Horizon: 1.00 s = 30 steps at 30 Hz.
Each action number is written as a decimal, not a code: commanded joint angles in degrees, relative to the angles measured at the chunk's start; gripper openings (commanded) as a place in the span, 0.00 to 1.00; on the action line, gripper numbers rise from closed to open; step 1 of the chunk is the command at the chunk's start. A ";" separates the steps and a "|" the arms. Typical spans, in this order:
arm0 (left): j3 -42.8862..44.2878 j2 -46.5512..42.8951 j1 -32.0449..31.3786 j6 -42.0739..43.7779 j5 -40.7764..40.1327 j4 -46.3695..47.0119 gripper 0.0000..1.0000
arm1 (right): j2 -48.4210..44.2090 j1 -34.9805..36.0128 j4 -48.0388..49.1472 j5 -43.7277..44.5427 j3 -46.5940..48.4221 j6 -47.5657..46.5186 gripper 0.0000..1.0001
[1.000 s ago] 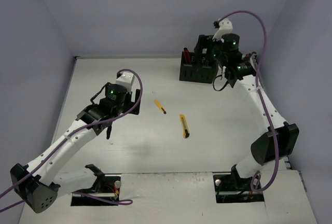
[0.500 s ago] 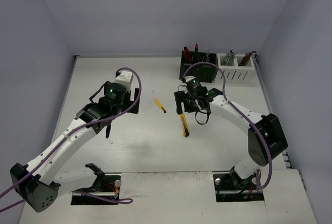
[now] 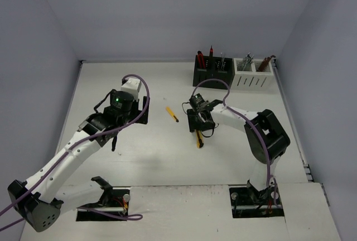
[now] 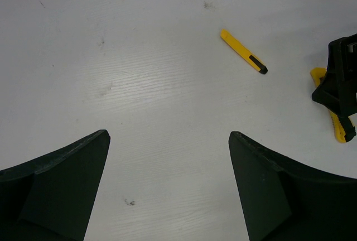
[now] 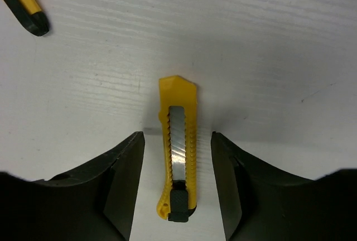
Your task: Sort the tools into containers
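My right pincer (image 5: 177,136) around the yellow knife (image 5: 177,168)
It lies flat on the worktop (image 5: 279,57), bottom middle of my wrist view; this pincer is spread, not touching. My left pincer (image 4: 167,133) is spread too.

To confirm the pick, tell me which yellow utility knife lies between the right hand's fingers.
The wider yellow utility knife showing its silver blade; the slim black-tipped yellow knife lies apart.

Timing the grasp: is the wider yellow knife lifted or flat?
Lying flat: the knife rests on the table, gaps either side to the right pincer.
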 commanded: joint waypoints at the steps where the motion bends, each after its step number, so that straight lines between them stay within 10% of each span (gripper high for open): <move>1: 0.62 -0.65 0.32 -1.03 -1.12 0.98 0.85 | 0.35 0.31 -1.47 3.86 2.08 0.25 0.41; 10: 1.44 0.69 0.38 -0.63 -1.46 1.08 0.85 | 3.19 0.31 -3.97 5.80 6.69 -2.34 0.01; 22: 2.21 1.13 0.47 0.71 -3.13 1.10 0.85 | -1.15 -2.51 -0.65 17.96 31.34 -18.12 0.00; 30: 1.82 1.04 0.47 0.31 -3.70 1.10 0.85 | 0.47 -11.19 32.00 13.61 31.25 -27.24 0.00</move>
